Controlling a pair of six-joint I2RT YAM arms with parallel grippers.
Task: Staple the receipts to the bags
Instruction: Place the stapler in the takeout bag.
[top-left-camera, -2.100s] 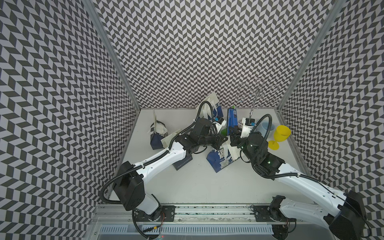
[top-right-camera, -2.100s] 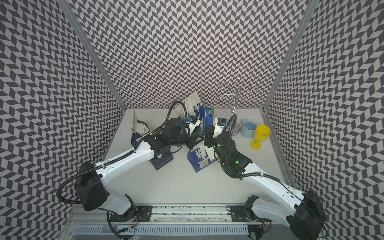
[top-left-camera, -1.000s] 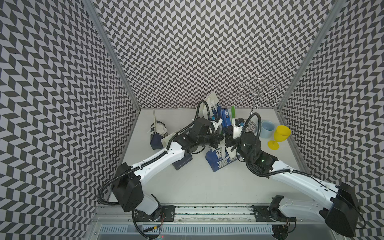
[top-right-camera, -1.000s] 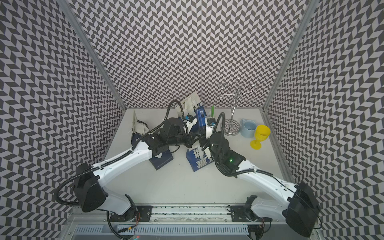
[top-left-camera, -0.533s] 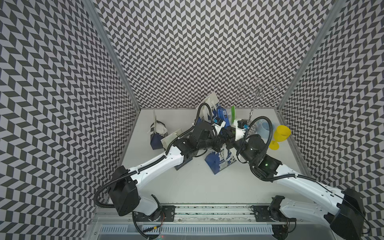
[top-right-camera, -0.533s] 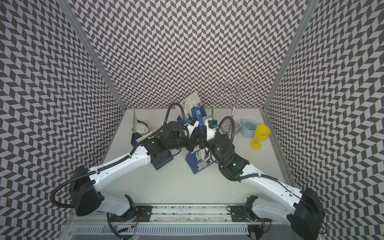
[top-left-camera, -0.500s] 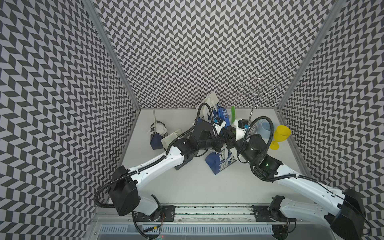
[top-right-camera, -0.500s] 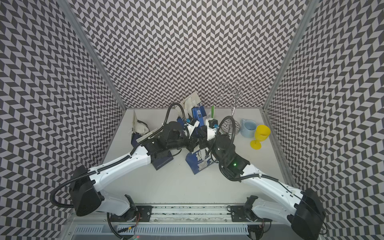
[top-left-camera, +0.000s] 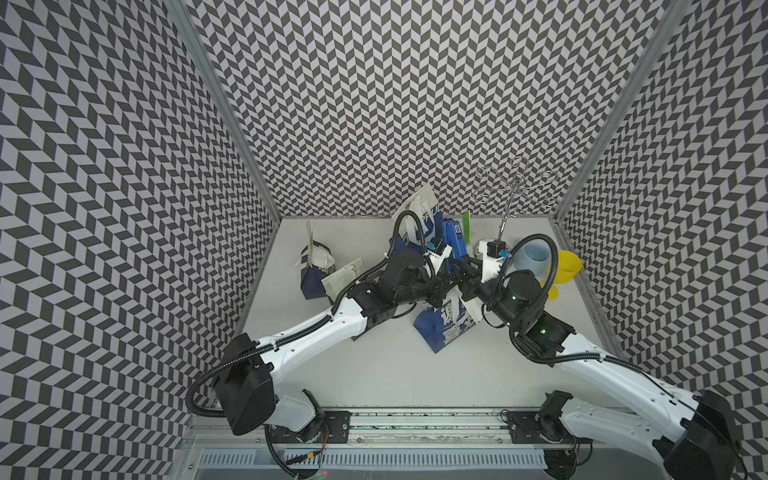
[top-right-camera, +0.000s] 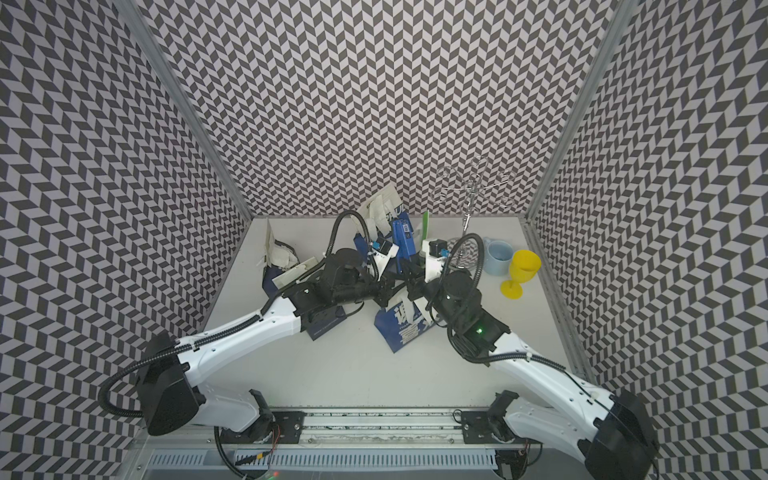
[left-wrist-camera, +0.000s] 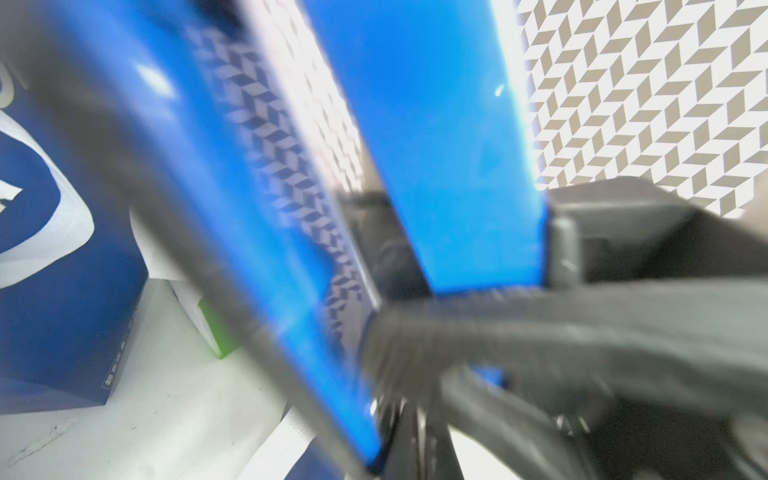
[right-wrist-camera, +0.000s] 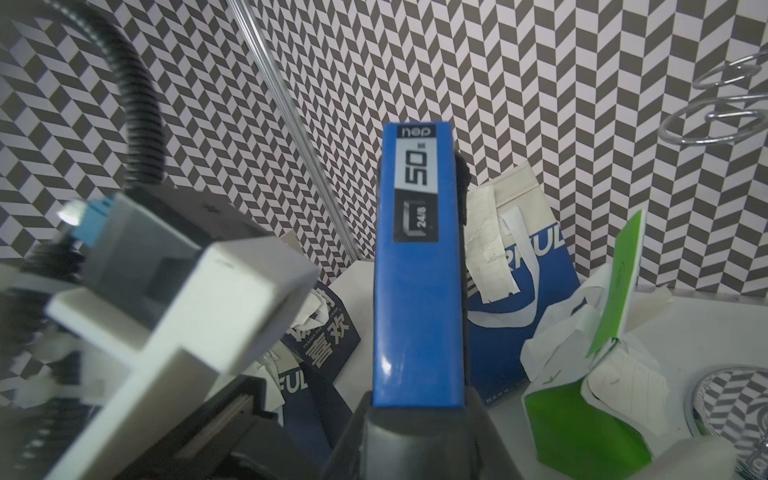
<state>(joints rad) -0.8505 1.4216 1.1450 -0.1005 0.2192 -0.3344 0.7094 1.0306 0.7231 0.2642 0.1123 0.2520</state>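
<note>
Bags are spread over the far half of the tabletop. Near the left edge a leftmost dark blue bag is stood, with crumpled white paper at its mouth. Beside it a second dark blue bag is laid flat, partly covered by the left arm. The left gripper is extended toward the middle with its jaws pressed together. Whether anything is pinched cannot be told, as the left wrist view is blurred. Directly beneath it a lying dark blue bag with white lettering is seen, its mouth end under both grippers and its base turned toward the near edge. Just beyond, the blue stapler is held upright, its lower end clamped by the right gripper. Behind the stapler a back bag is leaned at the far edge, with a receipt hung on its face. To the right a green and white bag is stood just beside the stapler, touched by neither gripper. Farther right a light blue cup and a yellow goblet are set near the right edge.
</note>
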